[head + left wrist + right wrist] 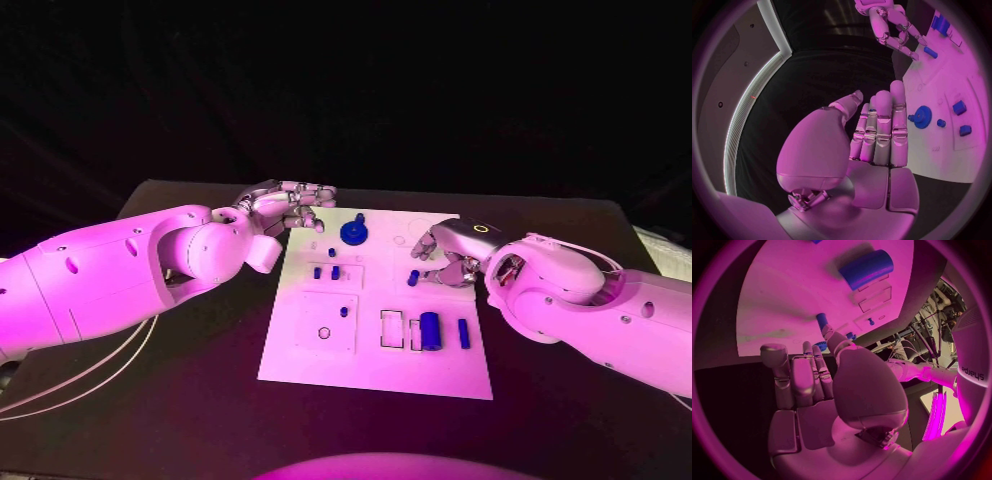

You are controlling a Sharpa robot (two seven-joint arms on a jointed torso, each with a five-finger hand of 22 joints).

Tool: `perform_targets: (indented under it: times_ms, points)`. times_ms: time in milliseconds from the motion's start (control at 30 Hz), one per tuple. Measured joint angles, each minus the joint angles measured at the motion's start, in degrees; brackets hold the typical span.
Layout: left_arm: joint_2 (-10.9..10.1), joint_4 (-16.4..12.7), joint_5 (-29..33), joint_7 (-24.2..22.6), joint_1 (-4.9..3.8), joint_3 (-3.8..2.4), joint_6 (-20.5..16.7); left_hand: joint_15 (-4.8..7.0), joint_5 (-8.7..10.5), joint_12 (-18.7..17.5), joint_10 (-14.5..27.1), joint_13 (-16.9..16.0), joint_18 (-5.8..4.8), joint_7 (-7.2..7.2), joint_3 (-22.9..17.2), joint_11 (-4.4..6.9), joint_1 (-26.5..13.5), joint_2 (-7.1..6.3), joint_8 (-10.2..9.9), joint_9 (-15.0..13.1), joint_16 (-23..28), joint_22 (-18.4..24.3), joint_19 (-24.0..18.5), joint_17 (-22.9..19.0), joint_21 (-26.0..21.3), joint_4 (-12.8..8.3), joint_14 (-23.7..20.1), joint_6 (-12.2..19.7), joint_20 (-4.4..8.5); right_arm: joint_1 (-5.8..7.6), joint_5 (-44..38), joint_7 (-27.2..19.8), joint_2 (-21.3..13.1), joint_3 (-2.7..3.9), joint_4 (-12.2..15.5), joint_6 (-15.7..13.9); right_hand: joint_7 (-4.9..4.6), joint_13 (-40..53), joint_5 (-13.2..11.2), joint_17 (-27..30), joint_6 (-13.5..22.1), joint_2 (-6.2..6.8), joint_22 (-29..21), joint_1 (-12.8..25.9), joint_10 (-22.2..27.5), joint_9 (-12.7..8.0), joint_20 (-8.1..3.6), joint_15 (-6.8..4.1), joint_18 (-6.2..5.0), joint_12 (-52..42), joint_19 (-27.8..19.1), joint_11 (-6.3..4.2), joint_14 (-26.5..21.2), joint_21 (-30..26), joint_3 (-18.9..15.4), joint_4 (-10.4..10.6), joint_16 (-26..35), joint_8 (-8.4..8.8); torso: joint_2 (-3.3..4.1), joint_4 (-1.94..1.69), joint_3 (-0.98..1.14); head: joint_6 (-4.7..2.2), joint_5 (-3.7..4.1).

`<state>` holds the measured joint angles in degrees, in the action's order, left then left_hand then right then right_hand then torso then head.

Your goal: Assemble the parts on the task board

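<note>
Parts [428, 326] on task board [375, 372]

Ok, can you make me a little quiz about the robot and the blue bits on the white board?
1. True or false: the blue gear lies off the task board, on the black table.
2. Which hand is nearer the big blue cylinder? A: the left hand. B: the right hand.
3. Fill the gap: the slim blue bar lies beside the big blue cylinder, on the side toward the robot's ___ arm.
Key: 1 false; 2 B; 3 right.
</note>
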<state>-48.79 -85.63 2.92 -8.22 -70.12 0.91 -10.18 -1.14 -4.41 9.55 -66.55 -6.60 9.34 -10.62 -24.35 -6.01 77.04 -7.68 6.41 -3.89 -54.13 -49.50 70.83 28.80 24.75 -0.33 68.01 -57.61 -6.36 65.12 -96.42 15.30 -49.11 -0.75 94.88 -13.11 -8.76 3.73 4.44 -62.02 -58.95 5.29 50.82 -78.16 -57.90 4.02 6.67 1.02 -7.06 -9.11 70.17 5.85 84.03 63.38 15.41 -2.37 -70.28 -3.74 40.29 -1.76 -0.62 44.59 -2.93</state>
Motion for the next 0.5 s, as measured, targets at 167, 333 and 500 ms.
perform_targets:
  times_ms: [167,333,500]
  points:
    - [0.0,0.0,0.0,0.0,0.0,0.02,0.0,0.0,0.0,0.0,0.0,0.0,0.0,0.0,0.0,0.0,0.0,0.0,0.0,0.0,0.0,0.0,0.0,0.0,0.0,0.0,0.0,0.0,0.0,-0.04,0.1,-0.2,0.5,-0.1,-0.3,1.6,0.23,0.0,0.3,0.0,-0.9,-0.29,0.9,-0.3,-1.9,0.1,-0.41,0.0,0.0,-0.8,0.5,-0.24,0.0,0.6,0.0,0.0,0.0,0.0,0.01,0.06,0.01,0.07,-0.01]
    - [0.0,0.0,0.0,0.0,0.0,0.02,0.0,0.0,0.0,0.0,0.0,0.0,0.0,0.0,0.0,0.0,0.0,0.0,0.0,0.0,0.0,0.0,0.0,0.0,-0.2,0.0,0.0,0.0,0.0,-0.13,0.3,-0.7,1.3,-0.19,-0.5,2.9,0.26,0.0,0.3,-0.3,-2.0,-1.12,2.5,-0.8,-3.4,0.2,-0.62,0.0,0.0,-1.4,1.7,-0.55,0.0,1.7,0.5,-0.1,-0.3,-0.27,0.0,0.06,0.02,0.15,-0.01]
    - [0.0,0.1,0.0,0.1,0.0,0.02,0.0,0.0,0.0,0.0,0.0,0.0,0.0,0.0,0.2,0.01,0.0,0.0,0.0,0.0,0.0,0.1,0.0,-0.1,-0.2,-0.2,0.0,0.0,0.0,-0.24,0.8,-1.3,1.7,-0.23,-0.9,3.1,0.17,0.0,0.2,-1.3,-3.1,-2.08,4.6,-1.2,-5.1,0.3,-0.72,-0.44,0.0,-1.4,2.8,-0.81,0.0,3.3,1.8,-0.2,-1.2,-0.26,-0.02,0.02,0.02,0.22,-0.01]
